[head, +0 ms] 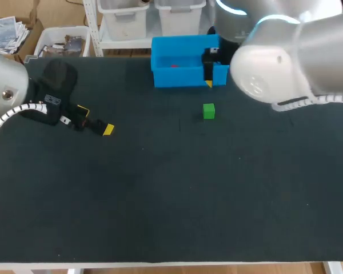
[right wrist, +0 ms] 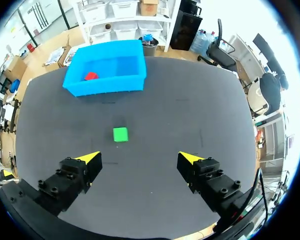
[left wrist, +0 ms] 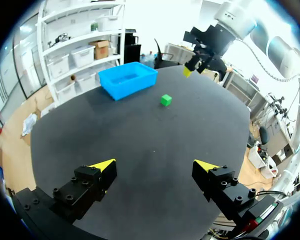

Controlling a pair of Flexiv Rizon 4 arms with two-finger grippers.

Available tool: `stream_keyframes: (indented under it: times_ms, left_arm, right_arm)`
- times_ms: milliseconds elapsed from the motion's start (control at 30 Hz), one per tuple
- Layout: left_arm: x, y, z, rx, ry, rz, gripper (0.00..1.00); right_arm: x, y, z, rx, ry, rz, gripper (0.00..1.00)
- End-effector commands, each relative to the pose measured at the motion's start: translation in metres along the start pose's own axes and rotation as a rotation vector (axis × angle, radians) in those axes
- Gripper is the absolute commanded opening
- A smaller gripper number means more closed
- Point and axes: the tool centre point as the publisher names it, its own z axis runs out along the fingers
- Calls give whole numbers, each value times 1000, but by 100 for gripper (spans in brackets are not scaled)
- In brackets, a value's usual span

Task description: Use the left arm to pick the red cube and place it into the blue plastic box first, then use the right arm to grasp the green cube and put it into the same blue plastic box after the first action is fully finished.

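The red cube (head: 174, 65) (right wrist: 90, 76) lies inside the blue plastic box (head: 186, 78) (right wrist: 107, 86) (left wrist: 127, 80) at the table's far middle. The green cube (head: 208, 111) (right wrist: 120, 134) (left wrist: 165, 100) sits on the black mat just in front of the box. My left gripper (head: 95, 121) (left wrist: 155, 165) is open and empty, raised over the mat at the far left, well away from both cubes. My right gripper (head: 208, 77) (right wrist: 140, 158) is open and empty, raised by the box's right end, with the green cube ahead of its fingers. The left wrist view also shows this right gripper (left wrist: 200, 57).
The black mat (head: 171, 194) covers the whole table. Its white front edge (head: 160, 265) runs along the near side. My right arm's bulky elbow (head: 274, 68) hangs over the far right part of the table.
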Motion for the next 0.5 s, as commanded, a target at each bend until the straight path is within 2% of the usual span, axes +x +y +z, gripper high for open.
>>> stream_keyframes:
  times_ms: [33, 500]
  left_arm:
    - [1, 2, 0, 6, -5, 2, 100]
    - [1, 2, 0, 6, -5, 2, 100]
  right_arm:
    - [1, 10, 9, -11, -7, -21, 100]
    - [4, 21, 44, -81, -16, -61, 100]
